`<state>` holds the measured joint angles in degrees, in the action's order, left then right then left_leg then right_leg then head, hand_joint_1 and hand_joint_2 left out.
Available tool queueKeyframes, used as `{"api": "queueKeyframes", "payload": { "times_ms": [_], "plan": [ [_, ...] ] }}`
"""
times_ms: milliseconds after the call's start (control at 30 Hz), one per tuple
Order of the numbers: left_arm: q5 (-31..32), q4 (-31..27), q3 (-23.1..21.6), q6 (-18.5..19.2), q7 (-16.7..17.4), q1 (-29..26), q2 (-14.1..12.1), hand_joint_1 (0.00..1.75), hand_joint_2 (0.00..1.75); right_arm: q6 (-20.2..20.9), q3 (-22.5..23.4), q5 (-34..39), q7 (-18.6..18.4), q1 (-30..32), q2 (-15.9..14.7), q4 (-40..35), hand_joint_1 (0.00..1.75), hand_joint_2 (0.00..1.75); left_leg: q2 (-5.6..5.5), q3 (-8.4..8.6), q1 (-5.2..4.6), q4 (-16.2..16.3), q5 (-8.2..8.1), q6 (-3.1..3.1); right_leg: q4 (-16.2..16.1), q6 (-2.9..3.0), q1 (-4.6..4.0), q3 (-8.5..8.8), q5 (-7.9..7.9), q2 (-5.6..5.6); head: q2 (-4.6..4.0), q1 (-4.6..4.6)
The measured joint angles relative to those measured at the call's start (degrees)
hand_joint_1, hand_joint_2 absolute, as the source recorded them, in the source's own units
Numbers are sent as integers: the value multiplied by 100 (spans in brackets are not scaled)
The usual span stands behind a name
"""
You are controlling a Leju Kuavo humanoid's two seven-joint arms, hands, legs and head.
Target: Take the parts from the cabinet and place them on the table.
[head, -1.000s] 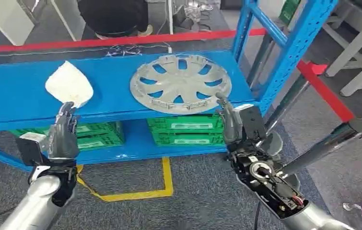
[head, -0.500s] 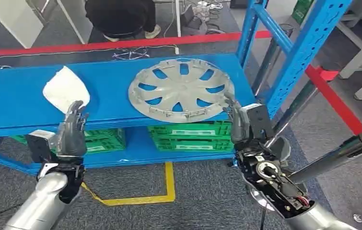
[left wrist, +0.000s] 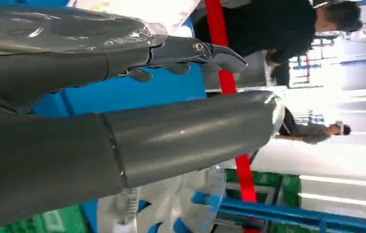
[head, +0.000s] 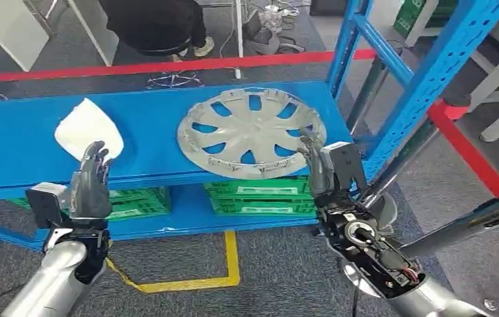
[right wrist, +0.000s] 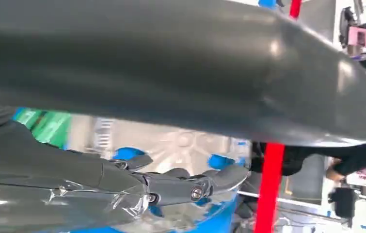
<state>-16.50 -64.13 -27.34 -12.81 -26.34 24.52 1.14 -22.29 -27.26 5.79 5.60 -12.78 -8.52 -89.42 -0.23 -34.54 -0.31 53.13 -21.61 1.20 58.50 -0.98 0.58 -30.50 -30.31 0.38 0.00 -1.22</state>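
**Reaching both hands up to the shelf parts**

Raising both arms at the blue shelf (head: 154, 135), nothing gripped yet. My left hand (head: 91, 185) is up with fingers spread and empty, holding nothing, just in front of the shelf's front edge; the white part (head: 88, 130) lies flat just beyond its fingertips, looks apart from them, though contact is hard to rule out. My right hand (head: 318, 168) is raised too, fingers extended and apart, empty, at the near edge of the silver wheel cover (head: 252, 132), which sits ahead and inward of it. Touching or just short, I cannot tell. Wheel cover lies flat, rim slightly overhanging the shelf front, which I judge gives fingers a way under the rim. Hands are set wide, one per part, probably so each grabs its own.

Containers: green crates (head: 260, 188) on the lower shelf, below and past both hands; contents not visible from here.

Beyond the shelf, red tape barrier (head: 167, 64) and a person in dark clothes (head: 154, 23).
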Motion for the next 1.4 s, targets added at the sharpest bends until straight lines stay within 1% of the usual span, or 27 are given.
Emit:
{"api": "queueKeyframes", "payload": {
  "times_ms": [33, 67, 100, 133, 167, 200, 267, 300, 333, 367, 433, 533, 600, 733, 800, 833, 900, 1133, 1233, 1333, 1400],
  "plan": [
    [0, 0, 0, 0, -2, 7, 2, 0, 0, 0, 0, 0, -13, -7, 0, 0, 0, 0, 1, 36, 5, -1, -21, 20, 440, -12, 2, -211, -178, 4, 0, -37],
    [0, 0, 0, 2, -2, -5, 7, 0, 0, 0, 0, 0, -28, 7, 0, 4, 0, 0, 1, 66, 5, 0, -50, 19, 915, -25, 6, -477, -344, 2, 0, -72],
    [-2, 0, 0, 0, -2, -22, 7, 0, 0, 0, -2, 0, -35, 27, 0, 7, 0, 0, 1, 91, 5, 2, -81, 21, 1333, -45, 8, -741, -461, 1, 0, -90],
    [-4, 2, 0, -2, -2, -40, 7, 0, 0, 0, -11, 0, -39, 40, 0, 7, 0, 0, -3, 124, 6, 7, -109, 16, 1564, -66, 17, -927, -448, -1, 0, -96],
    [-4, 2, 0, -13, -2, -59, 7, 0, 0, 2, -13, 0, -46, 44, 0, 11, 0, 0, -12, 176, 13, 13, -149, 5, 1468, -89, 35, -959, -260, -3, 0, -109],
    [-4, 2, 0, -37, -2, -70, 7, 0, 0, 4, -9, -2, -48, 39, 0, 15, 0, 0, -23, 233, 24, 25, -193, -14, 1108, -106, 55, -850, 47, -6, 0, -125],
    [-4, 2, 0, -59, 2, -79, 0, 0, 0, 31, 9, -50, -87, 21, -4, 22, 0, 0, -40, 336, 50, 86, -306, -72, 90, -133, 96, -473, 704, -12, 0, -166],
    [-4, 0, 0, -83, 11, -86, -11, 0, 0, 75, 9, -85, -105, -3, -7, 50, 0, 0, -48, 331, 33, 103, -349, -115, -12, -141, 85, -412, 616, 4, -2, -181],
    [-4, -2, 0, -96, 31, -88, -20, 0, 0, 120, 15, -101, -120, -27, -9, 63, 0, 0, -53, 290, 20, 183, -356, -136, -160, -109, 72, -290, 597, 14, 0, -179],
    [-4, -15, 0, -114, 35, -98, -33, 0, 0, 162, 33, -103, -142, -26, -13, 72, 0, 0, -58, 240, 10, 201, -365, -141, -178, -19, 72, -307, 563, 24, 0, -159],
    [2, -33, 0, -146, 50, -145, -55, 0, 0, 190, 88, -103, -146, -34, -15, 74, 0, 0, -55, 237, 20, 189, -353, -130, -178, -19, 47, -317, 560, 39, 0, -111],
    [2, -59, 0, -157, 50, -147, -94, 0, 0, 214, 144, -103, -149, -64, -55, 94, 0, 0, -47, 270, 29, 145, -352, -129, -178, 17, 35, -311, 540, 52, 0, -81],
    [2, -68, 0, -160, 50, -147, -107, 0, 0, 240, 153, -107, -151, -68, -55, 103, 0, 0, -46, 282, 30, 122, -351, -129, -178, 43, 32, -308, 529, 50, 0, -41],
    [4, -136, 0, -265, 144, -164, -133, 0, 0, 376, 219, -205, -241, -68, -57, 109, 0, 0, -47, 288, 37, 97, -341, -148, -178, 78, 18, -307, 526, 46, 0, -33],
    [7, -197, 0, -282, 194, -198, -155, 0, 0, 446, 236, -199, -293, -66, -59, 114, 0, 0, -46, 288, 44, 96, -340, -166, -178, 86, 11, -307, 527, 46, 0, -28],
    [13, -221, 0, -304, 210, -213, -162, 0, 0, 472, 243, -205, -315, -67, -63, 114, 0, 0, -46, 288, 47, 96, -336, -191, -178, 87, 8, -307, 527, 45, 0, -26],
    [31, -282, 0, -323, 227, -244, -175, 0, 0, 505, 269, -249, -352, -68, -77, 114, 0, 0, -46, 288, 48, 95, -342, -214, -178, 88, 8, -305, 527, 42, 0, -28],
    [50, -406, 0, -330, 236, -296, -216, 0, 0, 548, 376, -325, -437, -85, -114, 114, 0, 0, -47, 286, 44, 114, -341, -216, -182, 89, 15, -290, 531, 39, 0, -28],
    [81, -444, 0, -293, 251, -312, -232, 0, 0, 709, 437, -542, -669, -108, -195, 114, 0, 0, -47, 286, 38, 119, -342, -214, -189, 88, 18, -285, 534, 39, 0, -28],
    [109, -476, 0, -234, 284, -326, -243, 0, 0, 1178, 520, -929, -1123, -179, -358, 114, 0, 0, -48, 283, 36, 123, -343, -214, -192, 87, 19, -283, 535, 36, 0, -28],
    [116, -490, 0, -210, 310, -329, -254, 0, 0, 1329, 592, -1019, -1248, -241, -461, 114, 0, 0, -49, 282, 36, 128, -343, -213, -192, 87, 19, -280, 535, 34, 0, -28]
  ]
}}
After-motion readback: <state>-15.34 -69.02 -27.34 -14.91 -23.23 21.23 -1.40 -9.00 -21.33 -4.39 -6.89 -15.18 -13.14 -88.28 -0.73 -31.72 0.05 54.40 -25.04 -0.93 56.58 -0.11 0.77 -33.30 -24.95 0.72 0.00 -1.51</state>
